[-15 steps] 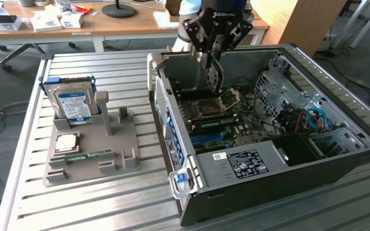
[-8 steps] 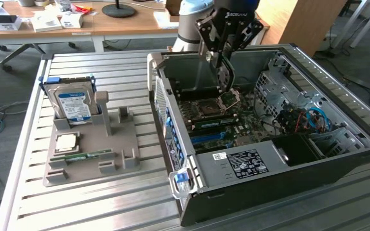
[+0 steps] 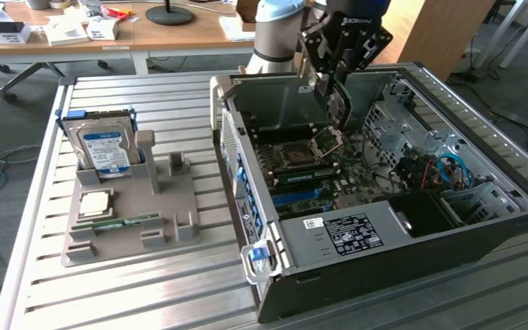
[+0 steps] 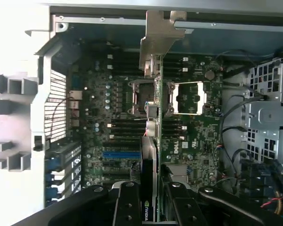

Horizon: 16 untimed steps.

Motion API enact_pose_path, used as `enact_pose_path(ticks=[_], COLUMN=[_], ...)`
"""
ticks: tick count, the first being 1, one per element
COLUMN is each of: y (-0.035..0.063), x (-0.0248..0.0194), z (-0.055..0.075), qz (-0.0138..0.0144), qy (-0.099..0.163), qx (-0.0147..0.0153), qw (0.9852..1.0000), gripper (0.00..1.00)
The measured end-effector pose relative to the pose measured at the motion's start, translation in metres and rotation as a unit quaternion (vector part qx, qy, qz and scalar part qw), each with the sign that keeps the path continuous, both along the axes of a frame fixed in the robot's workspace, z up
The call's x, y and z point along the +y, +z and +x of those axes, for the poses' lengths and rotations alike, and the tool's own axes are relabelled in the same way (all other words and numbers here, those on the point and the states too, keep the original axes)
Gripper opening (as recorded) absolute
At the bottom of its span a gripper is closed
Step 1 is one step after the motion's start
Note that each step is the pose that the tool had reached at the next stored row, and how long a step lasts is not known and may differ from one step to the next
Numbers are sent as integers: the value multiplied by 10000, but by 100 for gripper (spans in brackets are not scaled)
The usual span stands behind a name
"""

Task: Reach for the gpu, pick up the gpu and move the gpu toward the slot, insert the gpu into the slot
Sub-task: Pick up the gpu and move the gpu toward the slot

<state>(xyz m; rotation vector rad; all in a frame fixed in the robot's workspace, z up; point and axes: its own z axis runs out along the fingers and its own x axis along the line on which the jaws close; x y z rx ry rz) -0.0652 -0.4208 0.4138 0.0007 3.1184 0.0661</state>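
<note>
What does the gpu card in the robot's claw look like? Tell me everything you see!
The gpu is a thin, flat card, seen edge-on in the wrist view. It has a silver metal bracket at one end and a dark part with a small NVIDIA label. The gripper is shut on it, with a finger on each flat side. It hangs on edge over the motherboard inside the open computer case, apparently not yet seated in a slot.

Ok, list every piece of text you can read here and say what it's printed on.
"NVIDIA": on the gpu, held in the gripper.
Hard drive label: too small to read.
White label inside the computer case: too small to read.
Lettering on the motherboard: blurred.
</note>
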Motion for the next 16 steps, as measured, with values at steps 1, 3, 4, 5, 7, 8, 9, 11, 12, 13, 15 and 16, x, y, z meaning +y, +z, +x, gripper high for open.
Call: enact_pose_path(ticks=[1,3,4,5,7,8,9,11,12,13,15,16], y=[0,0,0,0,0,0,0,0,0,0,0,0], x=[0,0,0,0,0,0,0,0,0,0,0,0], z=[35,101,131,162,225,255,285,345,377,411,476,509], qz=[0,0,0,0,0,0,0,0,0,0,0,0], qy=[0,1,0,0,1,0,0,0,1,0,1,1], qx=[0,1,0,0,1,1,0,0,0,0,1,0], qw=[10000,10000,10000,10000,10000,10000,10000,10000,10000,10000,10000,10000], gripper=[26,26,26,26,26,26,26,26,26,26,26,26])
